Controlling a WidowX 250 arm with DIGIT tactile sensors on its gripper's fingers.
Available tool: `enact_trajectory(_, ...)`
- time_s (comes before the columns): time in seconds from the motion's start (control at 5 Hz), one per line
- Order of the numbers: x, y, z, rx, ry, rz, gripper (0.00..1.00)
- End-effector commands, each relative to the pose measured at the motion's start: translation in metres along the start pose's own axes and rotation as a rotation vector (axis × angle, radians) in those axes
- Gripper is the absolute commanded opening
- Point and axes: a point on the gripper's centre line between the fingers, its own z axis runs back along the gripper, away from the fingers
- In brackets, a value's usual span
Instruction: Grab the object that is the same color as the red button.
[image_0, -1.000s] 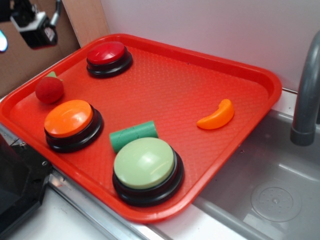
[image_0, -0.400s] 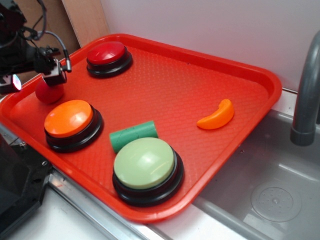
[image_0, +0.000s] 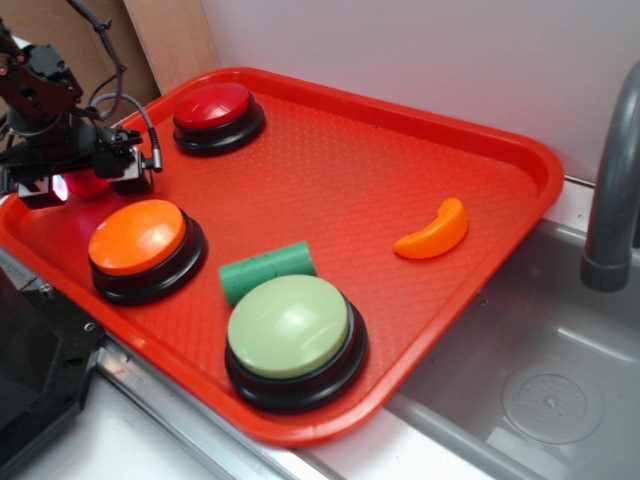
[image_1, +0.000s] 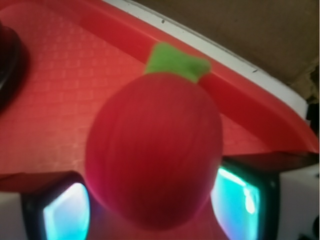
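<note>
The black gripper (image_0: 85, 178) straddles the small matte red toy fruit (image_1: 155, 150) at the tray's 9 o'clock edge, 2 fingers (image_1: 65, 212) flanking it wide, not clamped. Glossy red domed button (image_0: 213, 106) sits at 1 o'clock, orange domed button (image_0: 137, 237) at 5; the red plastic tray's rim (image_1: 260, 115) crowds behind.

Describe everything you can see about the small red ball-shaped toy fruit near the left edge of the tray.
The small matte red ball-shaped toy fruit is round with a faintly ribbed surface and a little green leaf at its top, pointing toward the tray's rim. It sits on the red textured plastic tray near its left edge, beyond the orange-domed button. The gripper is lowered over it, a glowing finger pad on each side; whether they touch it is unclear.
</note>
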Motion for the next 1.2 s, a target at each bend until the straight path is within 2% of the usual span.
enact_trajectory(0.0,0.016,0.008,0.004,-0.055,0.023,0.001,0.0)
enact_trajectory(0.2,0.02,0.005,0.014,-0.074,0.027,-0.025,0.0)
enact_trajectory(0.4,0.031,-0.01,0.041,-0.062,0.074,-0.129,0.0)
enact_trajectory(0.6,0.042,-0.032,0.083,-0.106,0.178,-0.279,0.0)
enact_trajectory(0.8,0.037,-0.06,0.125,-0.219,0.303,-0.472,0.0)
enact_trajectory(1.0,0.027,-0.085,0.167,-0.325,0.357,-0.584,0.0)
